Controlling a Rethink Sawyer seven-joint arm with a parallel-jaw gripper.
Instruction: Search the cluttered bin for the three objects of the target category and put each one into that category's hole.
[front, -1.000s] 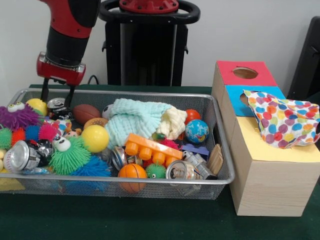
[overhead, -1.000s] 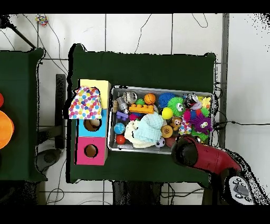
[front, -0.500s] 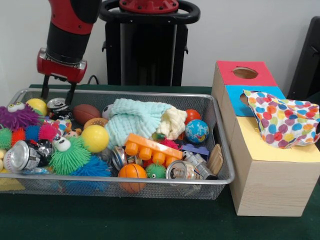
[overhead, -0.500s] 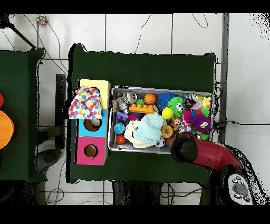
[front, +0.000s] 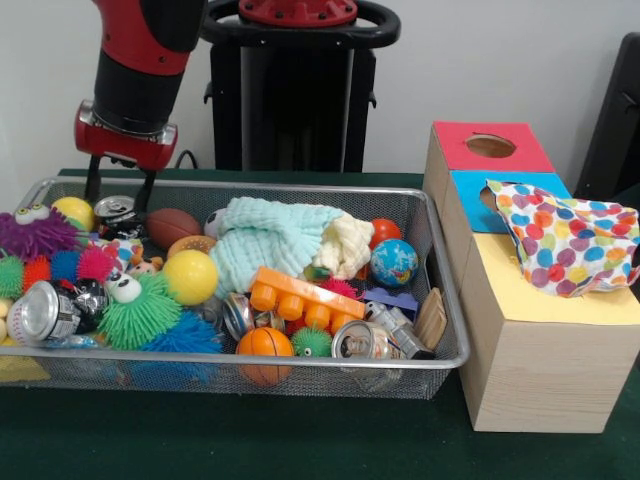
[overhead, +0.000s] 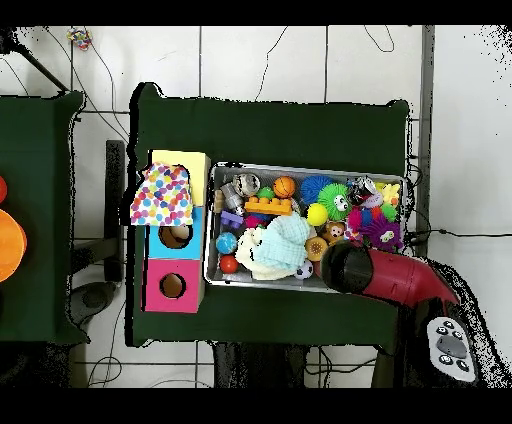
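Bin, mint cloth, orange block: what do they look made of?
Bin: fine metal wire mesh, silvery rim. Mint cloth: soft, waffle-textured fabric, matte, lying in folds. Orange block: likely hard plastic, smooth and slightly glossy, with moulded studs.

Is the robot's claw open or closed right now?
Open. In the front view the claw has two dark fingers standing apart above the bin, with nothing held between them.

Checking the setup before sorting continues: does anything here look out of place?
Yes: a polka-dot cloth is draped over the wooden box, covering the yellow section's top and part of the blue section's hole. The red section's hole stays clear.
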